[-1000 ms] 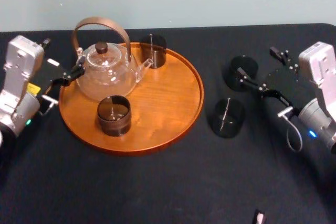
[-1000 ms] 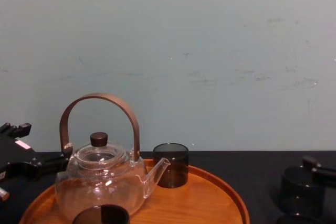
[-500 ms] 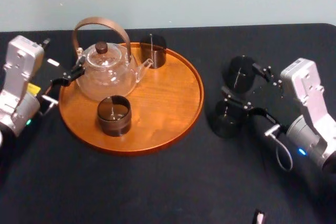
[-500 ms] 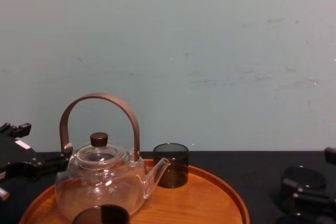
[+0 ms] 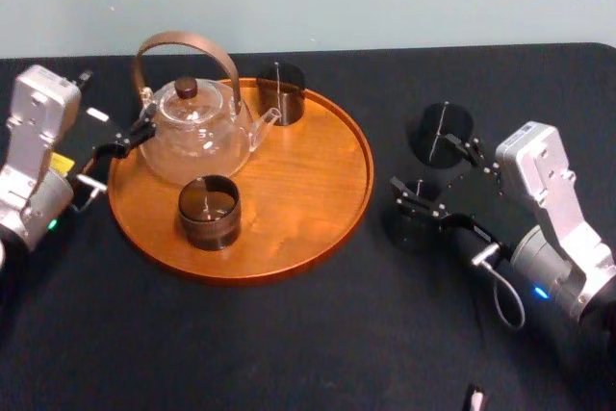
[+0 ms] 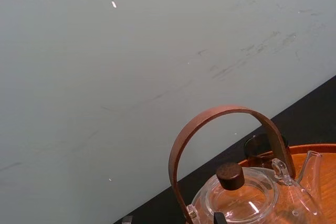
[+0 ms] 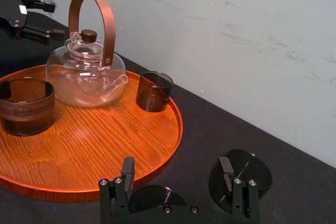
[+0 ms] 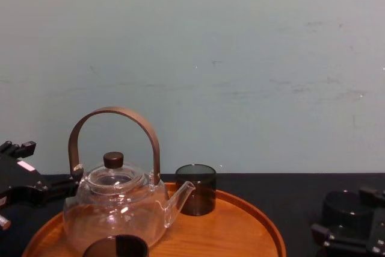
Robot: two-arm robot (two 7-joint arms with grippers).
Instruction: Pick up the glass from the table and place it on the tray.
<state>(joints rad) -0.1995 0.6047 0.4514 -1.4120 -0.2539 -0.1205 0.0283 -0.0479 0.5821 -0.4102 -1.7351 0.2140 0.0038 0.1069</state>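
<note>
The glass (image 7: 152,196) I'm going for is standing on the black table (image 5: 289,334), just right of the tray (image 5: 298,180) and not yet on it. I'm holding the right gripper (image 7: 177,166) over it with the jaws spread wide, one finger on either side of the rim and nothing pinched.

A second glass (image 5: 441,130) is standing farther back, close by the far finger, so I'm judging that the descent needs to be straight and centred. The pads should be meeting the wall partway down, not at the lip. I'm planning a gentle squeeze, since smooth glass is likely to slip or tip. After that it needs a lift high enough to clear the tray's raised rim.

The tray is carrying a clear teapot (image 5: 197,127) with a brown hoop handle on its far left side, and it is looking empty to me. Two more dark tumblers are sitting there, one (image 5: 279,93) by the spout and one (image 5: 209,211) at the near left. I'm seeing nothing in them. The right half of the wood is lying bare, and I'm aiming there.

The left gripper (image 7: 58,19) is idling, fingers apart, at the tray's left edge.
</note>
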